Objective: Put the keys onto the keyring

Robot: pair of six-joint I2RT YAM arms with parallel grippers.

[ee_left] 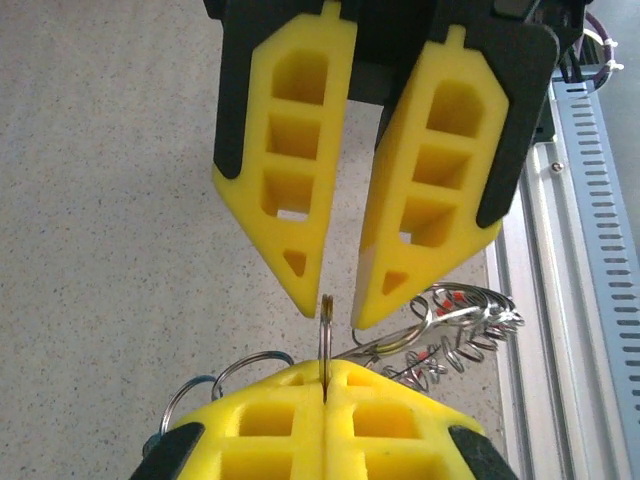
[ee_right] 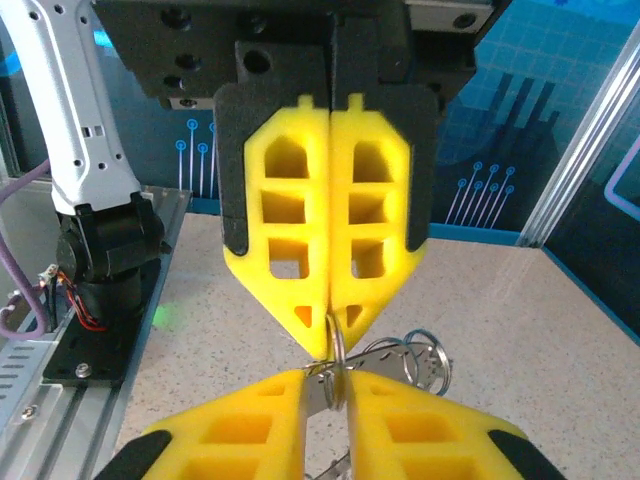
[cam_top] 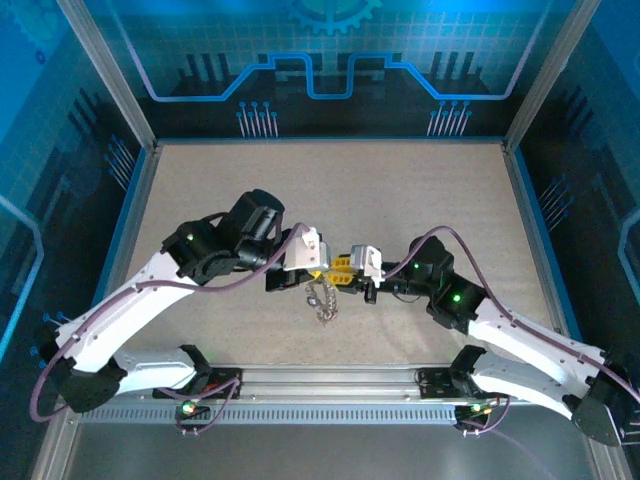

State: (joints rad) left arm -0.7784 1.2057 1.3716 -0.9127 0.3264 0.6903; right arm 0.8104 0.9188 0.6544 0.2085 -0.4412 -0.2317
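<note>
- The left gripper (cam_top: 325, 272) reaches in from the left to the middle of the table (cam_top: 400, 190). In its own wrist view, the left gripper (ee_left: 325, 385) has its yellow fingers pressed flat together, clenched on a thin loop (ee_left: 326, 335) of wire that sticks out beyond their tips.
- I cannot tell whether the thin loop (ee_right: 337, 355) is part of the keyring or a key's own small ring. Both wrist cameras see it edge-on, so its flat plane runs along the line between the two grippers.
- The keyring (cam_top: 322, 298) hangs as a silvery, chain-like bunch just below the point where the grippers meet. From the left wrist it shows as coils to one side of the loop and rings to the other. It does not appear to be resting flat on the table.
- Red flecks (ee_left: 450, 297) show among those coils, too small to make out further.
- The right gripper (cam_top: 345, 273) comes in from the right, tip to tip with the left. Its jaws stand slightly apart, grasping nothing.
- In the left wrist view, the loop's free end sits right at the mouth of the right gripper (ee_left: 335, 310), a little off centre.
- In its own view, the right gripper (ee_right: 325, 385) has one finger on each flat side of the loop, so closing would probably pinch it.
</note>
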